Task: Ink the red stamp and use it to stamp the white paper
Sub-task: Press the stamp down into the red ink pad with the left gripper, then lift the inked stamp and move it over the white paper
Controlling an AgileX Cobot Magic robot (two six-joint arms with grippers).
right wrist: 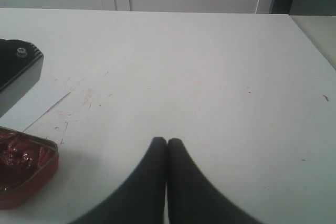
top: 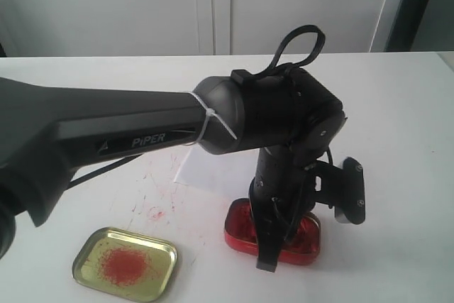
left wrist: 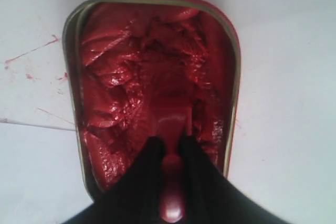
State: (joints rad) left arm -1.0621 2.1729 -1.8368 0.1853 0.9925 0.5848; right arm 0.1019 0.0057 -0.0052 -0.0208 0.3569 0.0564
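My left gripper is shut on the red stamp, whose knobbed handle shows between the black fingers. The stamp's square base is down in the lumpy red paste of the red tin. In the exterior view the left gripper points down into that tin, and the stamp itself is hidden behind the fingers. The white paper lies just behind the tin, partly under the arm. My right gripper is shut with nothing in it, over bare table beside the red tin.
A shallow gold tin with a red smear sits at the front left. Red ink specks mark the tabletop between the tins. The left arm spans the left and middle. The paper's edge shows in the right wrist view.
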